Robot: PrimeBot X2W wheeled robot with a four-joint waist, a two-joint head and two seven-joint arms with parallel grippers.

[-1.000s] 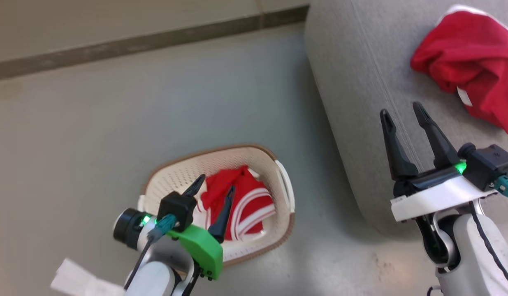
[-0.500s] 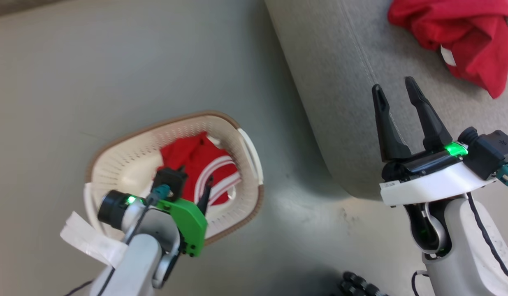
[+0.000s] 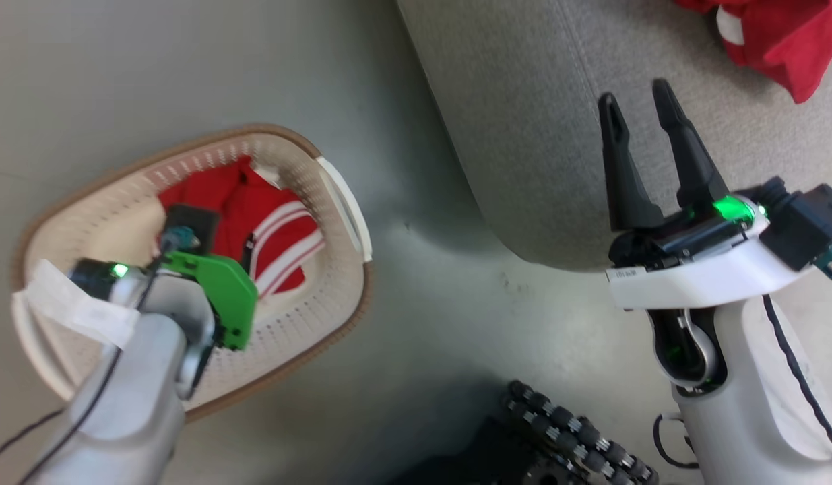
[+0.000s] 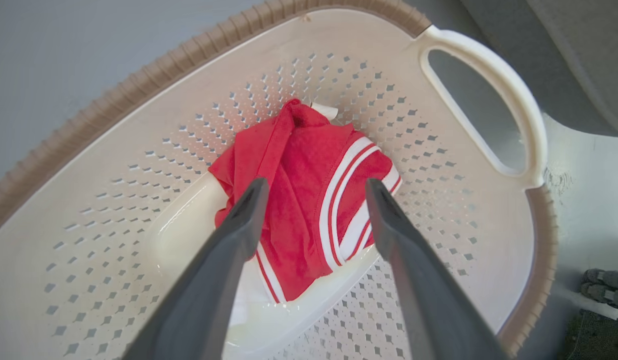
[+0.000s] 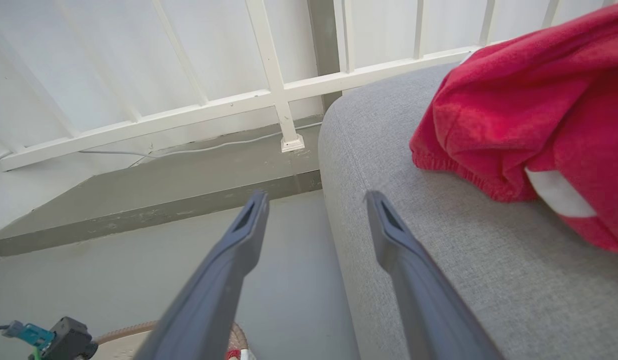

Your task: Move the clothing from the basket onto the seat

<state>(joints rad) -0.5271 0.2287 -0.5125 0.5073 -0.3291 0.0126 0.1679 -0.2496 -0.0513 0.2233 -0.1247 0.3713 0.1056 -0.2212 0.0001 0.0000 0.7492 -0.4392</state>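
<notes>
The cream perforated basket (image 3: 335, 202) with a brown rim stands on the floor left of the grey seat (image 3: 537, 135). Red clothing (image 3: 274, 222) with white stripes lies crumpled on the basket's bottom. My left gripper (image 4: 314, 182) reaches down into the basket, open, its fingertips just above and on either side of that clothing (image 4: 303, 170), touching nothing that I can see. A second red garment (image 3: 786, 40) lies on the seat at the far right. My right gripper (image 3: 634, 94) hovers open and empty over the seat's near edge, short of that garment (image 5: 529, 125).
The basket's white handle (image 4: 489, 85) faces the seat. Grey floor (image 3: 422, 303) runs between basket and seat. Black rollers of my base (image 3: 570, 431) lie at the bottom. A white railing (image 5: 273, 90) stands behind the seat (image 5: 439, 250).
The head camera has swung, shifting the whole picture up and left. My left gripper has gone down into the basket over the red clothing. The right gripper stays open.
</notes>
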